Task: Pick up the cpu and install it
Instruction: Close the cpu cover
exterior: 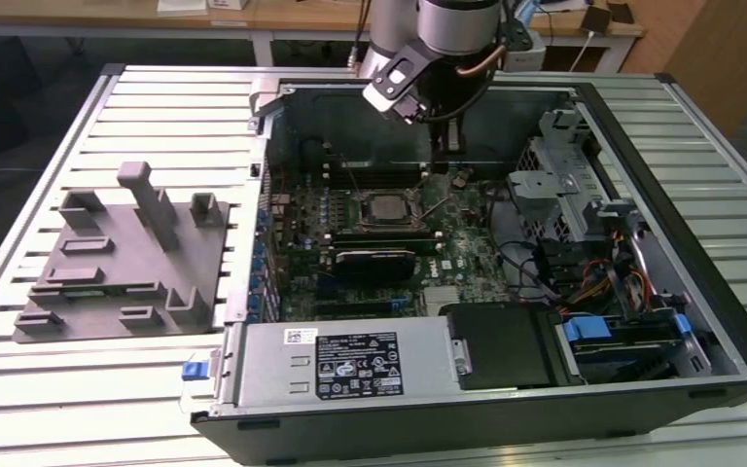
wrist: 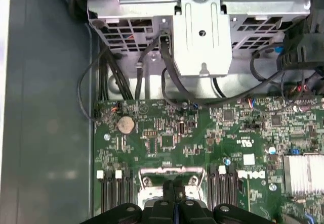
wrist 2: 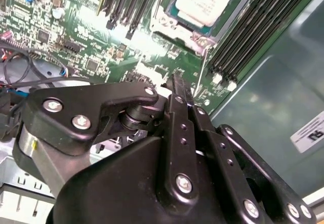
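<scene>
cpu (exterior: 384,207) | we see a small flat square chip with a silvery-grey top and pale rim | it lies level, top up, in the socket (exterior: 387,210) on the motherboard (exterior: 458,248) | in the second wrist view the cpu (wrist 2: 205,1) shows bright, ringed by the socket's metal frame

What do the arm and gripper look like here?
Arm: silver-grey round tube, with a pale boxy module at the wrist and a coppery cable looping beside it. Gripper: matt black linkage bars with silver screws and a small yellow mark on its body.
</scene>
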Available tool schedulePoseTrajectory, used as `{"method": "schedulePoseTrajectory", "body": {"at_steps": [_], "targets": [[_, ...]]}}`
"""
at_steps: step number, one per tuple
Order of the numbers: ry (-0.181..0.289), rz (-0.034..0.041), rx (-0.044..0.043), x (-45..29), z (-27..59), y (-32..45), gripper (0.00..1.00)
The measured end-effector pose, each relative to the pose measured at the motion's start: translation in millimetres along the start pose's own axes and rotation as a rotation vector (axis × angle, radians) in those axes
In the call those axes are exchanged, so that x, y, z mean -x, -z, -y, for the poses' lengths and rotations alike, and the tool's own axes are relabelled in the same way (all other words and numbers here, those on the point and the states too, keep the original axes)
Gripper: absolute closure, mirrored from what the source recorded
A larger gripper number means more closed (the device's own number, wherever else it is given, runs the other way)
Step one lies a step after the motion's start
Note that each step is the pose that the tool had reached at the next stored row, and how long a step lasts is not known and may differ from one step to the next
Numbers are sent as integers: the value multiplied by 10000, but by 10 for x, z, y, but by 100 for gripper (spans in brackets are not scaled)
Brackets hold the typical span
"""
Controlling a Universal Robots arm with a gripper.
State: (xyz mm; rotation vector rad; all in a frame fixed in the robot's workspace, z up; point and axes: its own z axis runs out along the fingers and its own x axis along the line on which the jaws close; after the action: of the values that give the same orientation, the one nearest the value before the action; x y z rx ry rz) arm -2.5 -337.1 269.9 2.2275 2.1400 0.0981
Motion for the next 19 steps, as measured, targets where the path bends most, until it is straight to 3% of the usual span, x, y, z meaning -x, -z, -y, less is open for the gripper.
{"method": "schedulePoseTrajectory", "body": {"at_steps": [14, 19], "targets": [[-6, 9, -197, -12, -333, -137, 89], [-11, 16, -335, -12, -378, -197, 89]]}}
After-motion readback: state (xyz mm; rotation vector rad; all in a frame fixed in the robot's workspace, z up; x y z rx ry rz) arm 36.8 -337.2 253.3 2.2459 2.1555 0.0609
